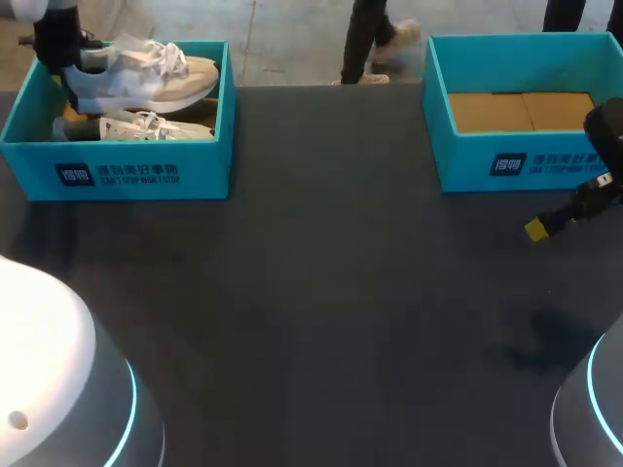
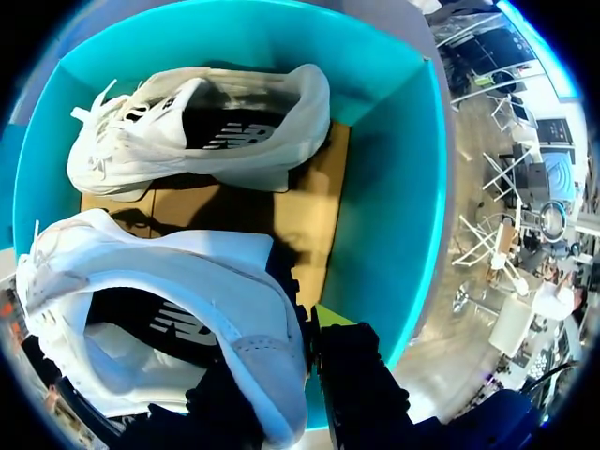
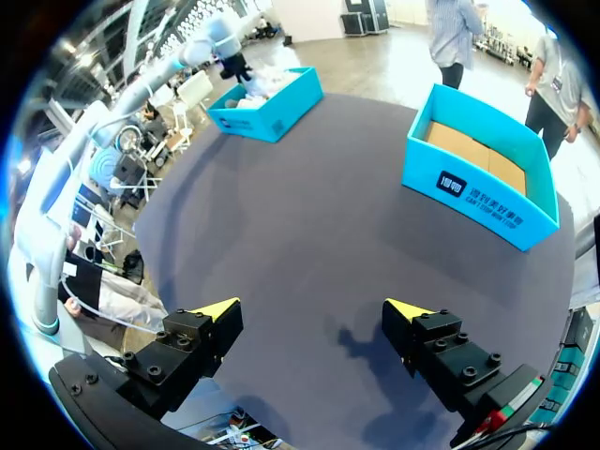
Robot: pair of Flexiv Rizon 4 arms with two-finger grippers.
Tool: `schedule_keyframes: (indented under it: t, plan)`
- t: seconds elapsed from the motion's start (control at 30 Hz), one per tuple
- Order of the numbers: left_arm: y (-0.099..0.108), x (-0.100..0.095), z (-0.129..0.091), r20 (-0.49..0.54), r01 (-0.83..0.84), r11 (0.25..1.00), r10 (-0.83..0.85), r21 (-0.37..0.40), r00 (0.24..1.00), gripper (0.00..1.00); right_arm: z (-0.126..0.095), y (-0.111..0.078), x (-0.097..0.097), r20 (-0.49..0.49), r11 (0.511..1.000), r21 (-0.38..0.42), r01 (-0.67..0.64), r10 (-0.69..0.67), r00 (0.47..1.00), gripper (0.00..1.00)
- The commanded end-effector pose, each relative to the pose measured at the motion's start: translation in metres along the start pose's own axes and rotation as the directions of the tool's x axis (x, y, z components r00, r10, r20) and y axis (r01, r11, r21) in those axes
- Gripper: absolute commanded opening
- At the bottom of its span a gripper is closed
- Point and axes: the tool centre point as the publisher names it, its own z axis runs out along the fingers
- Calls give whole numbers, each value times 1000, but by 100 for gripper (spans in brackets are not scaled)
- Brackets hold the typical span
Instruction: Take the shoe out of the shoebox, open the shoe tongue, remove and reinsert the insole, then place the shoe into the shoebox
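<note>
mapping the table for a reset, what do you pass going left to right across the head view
left shoebox holding white shoes → bare dark table → right shoebox showing only its cardboard floor

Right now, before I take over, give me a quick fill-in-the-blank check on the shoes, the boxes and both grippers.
1. The left gripper grips a white shoe by its ____.
2. The right shoebox holds ____ shoes.
3. The right gripper hangs ____ over the table.
4. Besides the gripped one, the left shoebox holds ____ more shoe.
Missing words: heel; no; open; one.
</note>
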Motion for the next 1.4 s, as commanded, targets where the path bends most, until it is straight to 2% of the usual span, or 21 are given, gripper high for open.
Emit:
schedule_keyframes:
  t: [0.03, 0.43, 0.57, 1.0, 1.4]
  plan:
    - [5, -5, 9, -1, -2, 1000, 2, 5, 1000, 0, 1, 0, 0, 1, 1000, 0, -1, 1, 1000, 100]
    - [7, -16, 32, -17, 0, 1000, 0, 23, 1000, 0, 1, 0, 0, 1, 1000, 0, -1, 1, 1000, 100]
    - [8, -18, 34, -8, 14, 999, -14, 36, 1000, 0, 1, 0, 0, 1, 1000, 0, -1, 1, 1000, 100]
    - [1, -2, 13, 58, 13, 998, -17, 60, 998, 0, 1, 0, 0, 1, 1000, 0, -1, 1, 1000, 100]
    - [-3, 11, -13, 121, 24, 999, -28, 33, 992, 0, 1, 0, 0, 1, 1000, 0, -1, 1, 1000, 100]
